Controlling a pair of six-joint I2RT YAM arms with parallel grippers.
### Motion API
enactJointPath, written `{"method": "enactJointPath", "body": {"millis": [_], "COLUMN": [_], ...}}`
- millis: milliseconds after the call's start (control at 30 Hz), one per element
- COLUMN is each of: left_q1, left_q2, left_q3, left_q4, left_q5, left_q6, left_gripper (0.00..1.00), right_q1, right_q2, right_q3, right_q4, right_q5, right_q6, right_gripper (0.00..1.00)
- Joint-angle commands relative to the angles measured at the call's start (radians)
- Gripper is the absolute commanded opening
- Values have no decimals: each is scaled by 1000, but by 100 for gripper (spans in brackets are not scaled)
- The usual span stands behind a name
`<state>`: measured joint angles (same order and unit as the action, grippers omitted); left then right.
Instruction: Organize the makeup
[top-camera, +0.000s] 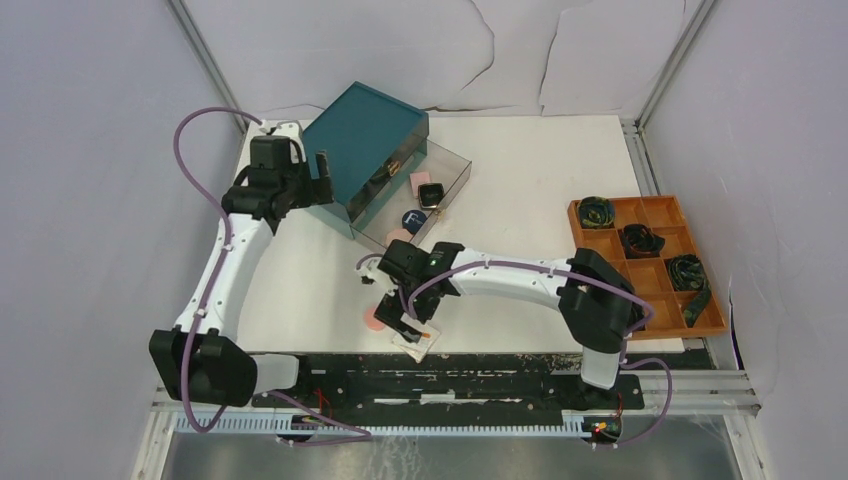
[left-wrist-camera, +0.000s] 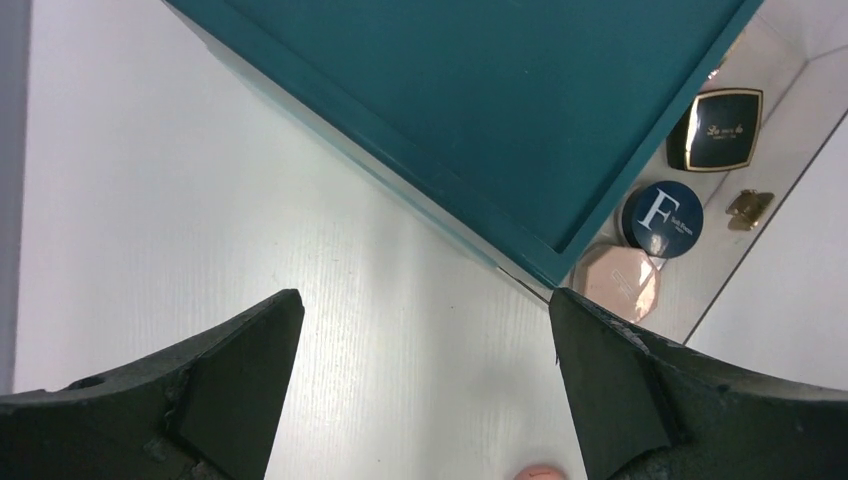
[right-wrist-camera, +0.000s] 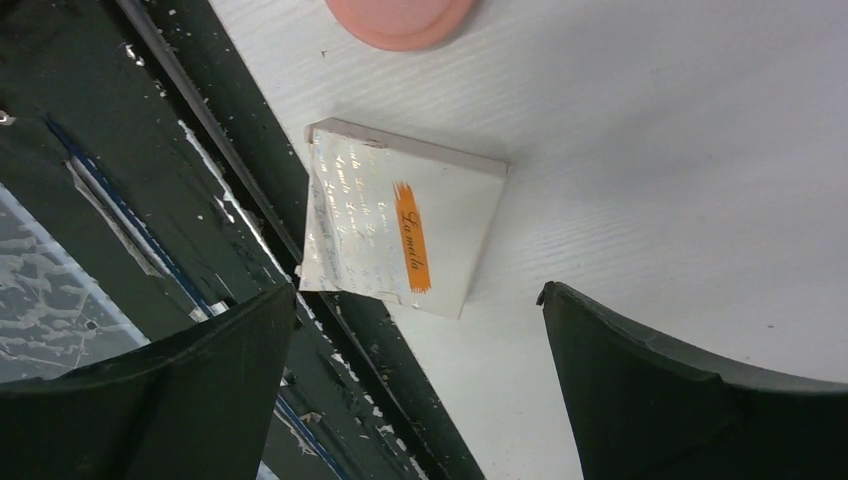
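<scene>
— What does the right end effector (right-wrist-camera: 417, 292) have?
— Nothing. Its fingers are spread wide above one white square pad (right-wrist-camera: 400, 230) with an orange stripe. The pad lies flat at the near edge of the desk (top-camera: 530, 180), one side overhanging the black rail (right-wrist-camera: 100, 150). The stripe runs crosswise to the finger gap. One pink round disc (right-wrist-camera: 400, 10) lies just beside the pad.
— And the left end effector (left-wrist-camera: 425, 295)?
— Wide open and empty, by a corner of the teal box (left-wrist-camera: 480, 90). The clear drawer (top-camera: 452, 160) holds four pieces: one black square compact (left-wrist-camera: 716, 130), one dark-blue round "F" tin (left-wrist-camera: 662, 218), one pale pink compact (left-wrist-camera: 617, 282), one pink square (top-camera: 421, 180).
</scene>
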<state>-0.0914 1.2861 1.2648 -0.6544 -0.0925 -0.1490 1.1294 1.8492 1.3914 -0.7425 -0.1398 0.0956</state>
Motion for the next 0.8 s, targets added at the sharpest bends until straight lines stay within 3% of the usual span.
{"method": "enactJointPath", "body": {"millis": [0,767], "left_q1": [-2,-6], "left_q2": [-19,-69], "left_q3": [-21,-116], "left_q4": [55,99], "left_q5": [56,177], "left_q6": [-25,-54], "left_gripper": [100,98], "right_q1": [41,77], "right_q2": [23,207], "right_q3": [50,-32], "right_q4": [-2,119], "right_q5": [2,156], "right_q6": [-8,147], "right_gripper": [100,100]}}
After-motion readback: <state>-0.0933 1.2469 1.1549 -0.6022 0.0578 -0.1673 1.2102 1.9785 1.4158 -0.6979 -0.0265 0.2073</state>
